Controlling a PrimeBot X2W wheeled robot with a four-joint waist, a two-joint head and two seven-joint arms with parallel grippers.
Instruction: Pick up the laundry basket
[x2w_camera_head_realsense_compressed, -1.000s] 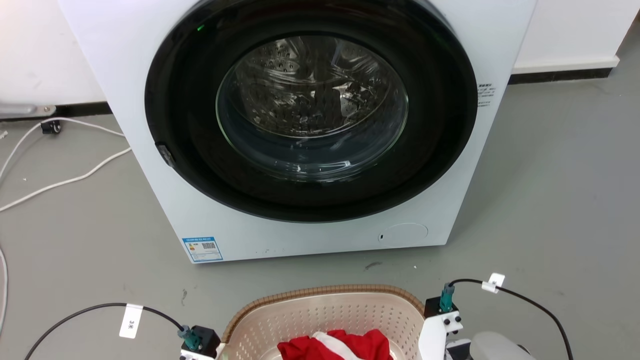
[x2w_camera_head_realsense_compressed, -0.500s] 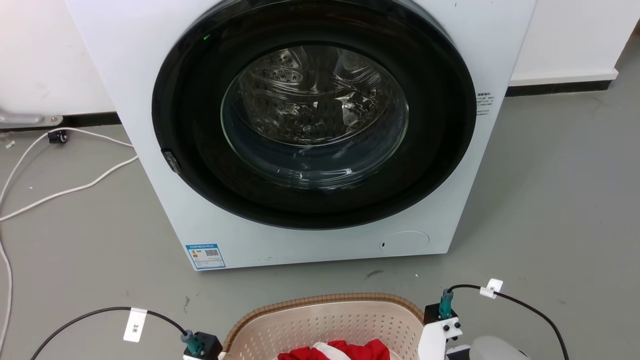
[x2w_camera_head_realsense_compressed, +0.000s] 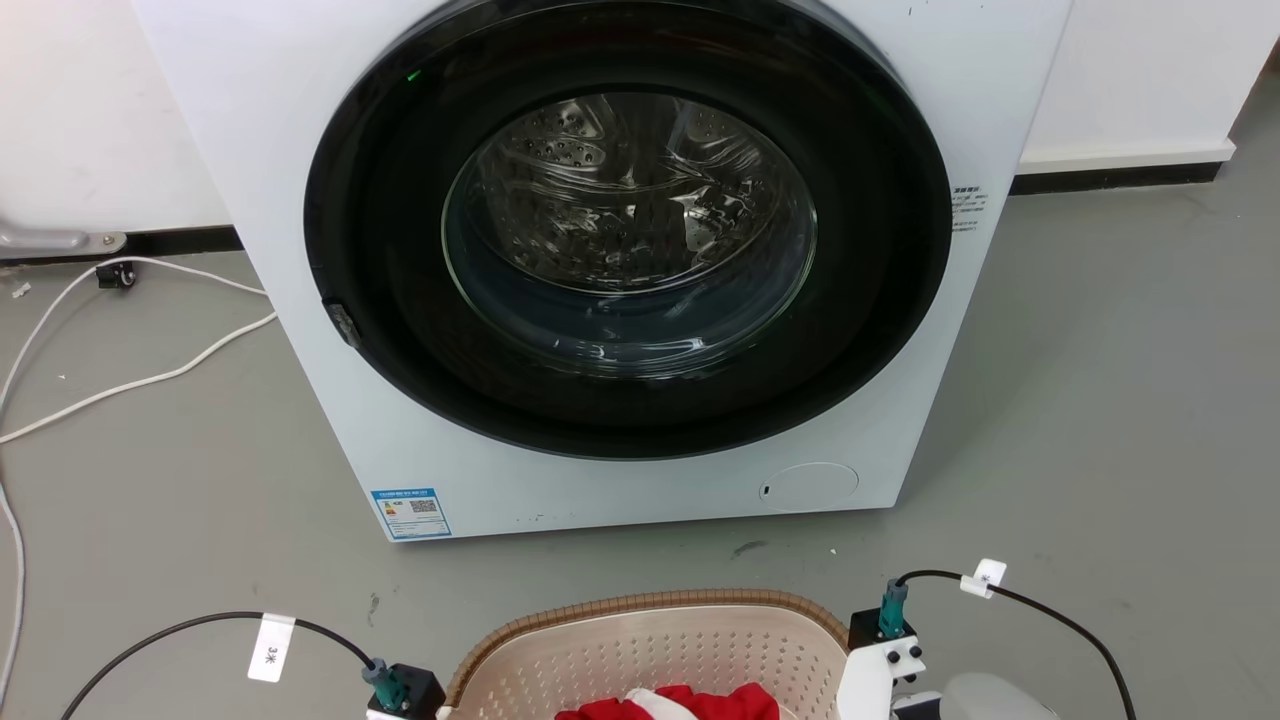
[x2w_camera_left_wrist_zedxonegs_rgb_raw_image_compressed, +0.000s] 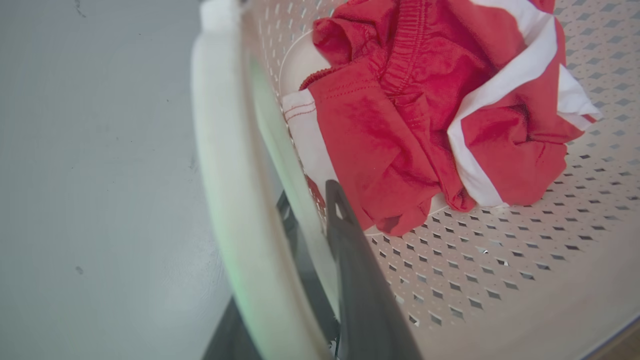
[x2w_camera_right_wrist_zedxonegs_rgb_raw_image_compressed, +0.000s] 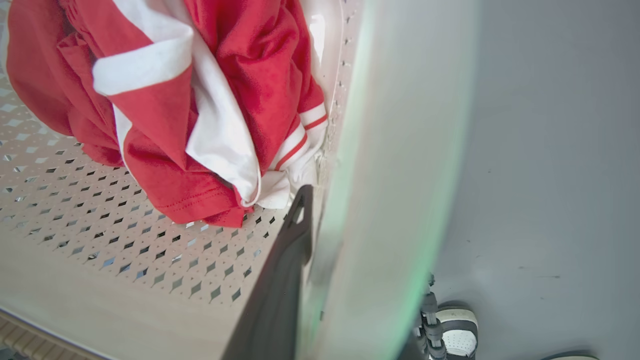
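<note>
Cream laundry basket (x2w_camera_head_realsense_compressed: 650, 640) upright, mouth up; axis unclear.

Over the first half second the head camera moved, so everything slid down its view together. The washer (x2w_camera_head_realsense_compressed: 628, 270), the white cable (x2w_camera_head_realsense_compressed: 130, 380) on the floor (x2w_camera_head_realsense_compressed: 1100, 400) and the laundry basket (x2w_camera_head_realsense_compressed: 650, 603) all ended lower in the frame, with no shift against one another that could be told. The red garment (x2w_camera_head_realsense_compressed: 700, 703) in the basket lost part of itself under the bottom edge, and over the last half second the basket's rim dropped only a trace further in the view.
</note>
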